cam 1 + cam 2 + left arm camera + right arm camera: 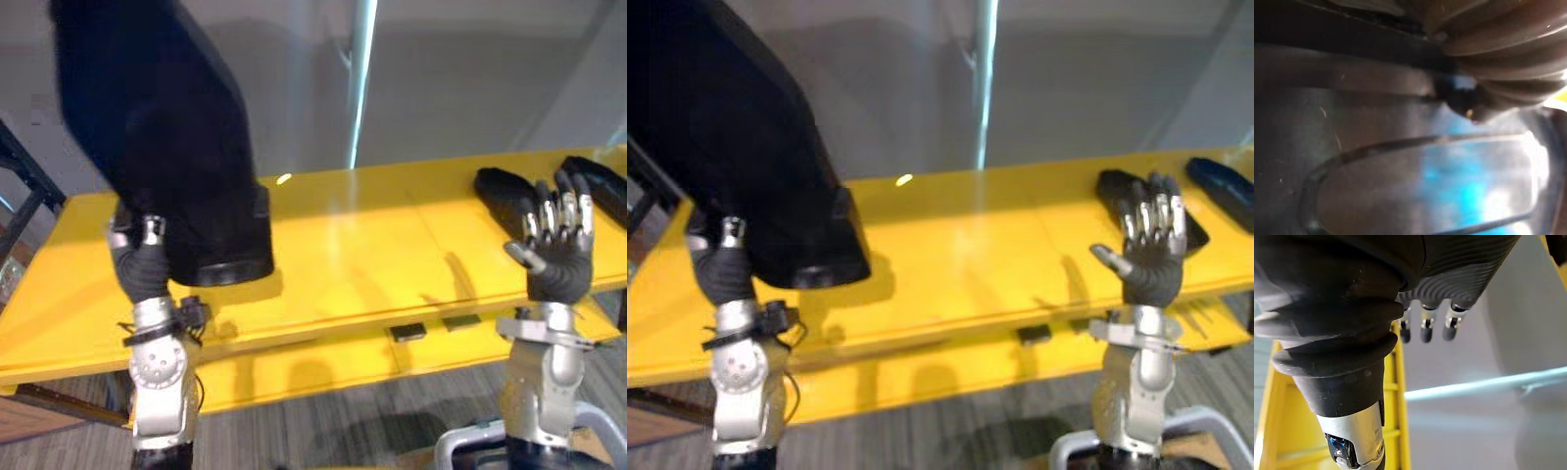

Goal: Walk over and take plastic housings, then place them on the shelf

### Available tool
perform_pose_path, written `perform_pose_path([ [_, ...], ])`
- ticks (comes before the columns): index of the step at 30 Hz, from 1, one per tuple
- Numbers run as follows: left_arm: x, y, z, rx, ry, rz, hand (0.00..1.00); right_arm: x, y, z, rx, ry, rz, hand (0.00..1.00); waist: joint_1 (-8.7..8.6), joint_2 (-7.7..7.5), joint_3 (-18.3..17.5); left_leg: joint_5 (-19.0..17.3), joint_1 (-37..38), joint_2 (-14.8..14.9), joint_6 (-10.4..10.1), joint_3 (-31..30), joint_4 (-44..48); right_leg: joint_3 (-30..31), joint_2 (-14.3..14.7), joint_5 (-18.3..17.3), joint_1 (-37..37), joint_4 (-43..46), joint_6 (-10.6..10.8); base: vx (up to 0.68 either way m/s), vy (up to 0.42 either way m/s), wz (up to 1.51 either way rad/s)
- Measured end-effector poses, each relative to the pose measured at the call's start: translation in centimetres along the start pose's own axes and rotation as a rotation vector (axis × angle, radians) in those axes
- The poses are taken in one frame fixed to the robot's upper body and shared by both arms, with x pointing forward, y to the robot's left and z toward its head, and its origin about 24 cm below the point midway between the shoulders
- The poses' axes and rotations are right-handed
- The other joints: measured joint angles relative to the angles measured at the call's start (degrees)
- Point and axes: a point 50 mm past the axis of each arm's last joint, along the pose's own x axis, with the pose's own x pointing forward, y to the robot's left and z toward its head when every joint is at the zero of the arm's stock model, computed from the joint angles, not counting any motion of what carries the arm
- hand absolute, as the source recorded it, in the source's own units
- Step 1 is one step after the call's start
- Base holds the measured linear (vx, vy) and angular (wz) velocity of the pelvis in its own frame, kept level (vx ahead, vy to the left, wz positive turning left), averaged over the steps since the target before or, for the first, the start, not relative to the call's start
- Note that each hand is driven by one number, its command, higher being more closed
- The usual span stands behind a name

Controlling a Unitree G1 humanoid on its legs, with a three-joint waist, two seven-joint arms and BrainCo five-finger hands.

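Housing [167, 127] cut off at top, covering left hand [143, 266]

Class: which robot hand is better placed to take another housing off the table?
Right: the right robot hand is open beside the lying housing; the left robot hand bears the raised housing.

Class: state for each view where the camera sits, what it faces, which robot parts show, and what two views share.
Left eye view: head, looking down at the yellow table; left robot hand at a raised black housing.
Right eye view: beside it, same aim; right robot hand open, upright.
Left wrist view: close against the housing; ribbed cover shows.
Right wrist view: along its fingers, table beyond.
Shared: both eye views show table, housing, both robot hands.
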Motion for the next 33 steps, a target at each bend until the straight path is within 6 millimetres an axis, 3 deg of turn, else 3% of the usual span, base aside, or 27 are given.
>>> perform_pose_path([
  [3,1.1,-0.9,-1.5,-0.062,0.086,-0.043,1.00,-0.9,-0.2,-0.5,0.004,0.037,-0.025,0.00,-1.25,0.17,-0.10,-0.01,0.77,0.07,0.00,2.17,-0.55,2.17,0.12,0.00,-0.77,0.01,0.00,-0.01,0.012,-0.40],
  [8,4.9,0.0,-6.9,-0.079,0.357,0.001,1.00,-2.5,-0.9,-1.0,-0.007,0.106,-0.037,0.00,-6.23,0.68,-0.20,-0.21,2.87,0.72,-0.24,7.86,-1.74,7.47,1.03,0.63,-2.13,0.00,-0.08,-0.04,0.006,-0.52],
  [11,7.0,0.2,-8.1,-0.106,0.458,0.025,1.00,-3.6,-1.2,-1.2,-0.017,0.147,-0.027,0.00,-8.69,1.29,-0.52,-0.49,2.81,1.00,-0.55,10.37,-1.81,10.16,1.63,1.18,-3.57,-0.09,-0.10,-0.03,0.004,-0.46],
  [16,10.1,0.5,-9.4,-0.119,0.622,0.090,1.00,-4.1,-1.0,-0.8,-0.019,0.162,0.009,0.00,-11.20,2.47,-0.43,-0.53,2.85,1.78,-0.68,13.14,-1.94,12.97,2.66,1.98,-4.94,-0.60,-0.56,-0.02,-0.025,-0.30],
  [19,9.6,0.8,-10.8,-0.116,0.751,0.167,1.00,-4.1,-0.7,-0.4,-0.007,0.165,0.045,0.00,-12.50,3.83,-0.50,-0.51,3.59,1.91,-0.71,14.86,-2.56,14.09,3.06,2.16,-4.98,-0.99,-0.56,-0.01,-0.027,-0.19],
  [24,7.6,1.5,-13.0,-0.048,0.941,0.278,1.00,-4.9,-0.8,-0.7,0.004,0.208,0.041,0.00,-13.72,4.15,-0.41,-0.50,3.74,2.02,-0.71,15.63,-2.58,14.77,3.30,2.16,-5.08,-1.09,-0.56,-0.01,-0.023,-0.07],
  [28,6.2,2.0,-14.1,0.003,1.049,0.336,1.00,-5.4,-0.5,-1.2,0.018,0.262,0.051,0.00,-13.80,4.24,-0.32,-0.50,3.54,1.98,-0.71,15.53,-2.64,14.77,3.28,2.16,-5.28,-1.08,-0.56,-0.03,-0.016,0.01],
  [33,6.2,2.1,-14.3,0.028,1.098,0.355,1.00,-5.6,-0.4,-1.5,0.008,0.290,0.058,0.00,-13.82,4.57,0.08,-0.49,3.40,1.93,-0.71,15.38,-2.66,14.71,3.24,2.16,-5.36,-1.08,-0.56,-0.01,-0.004,0.00],
])
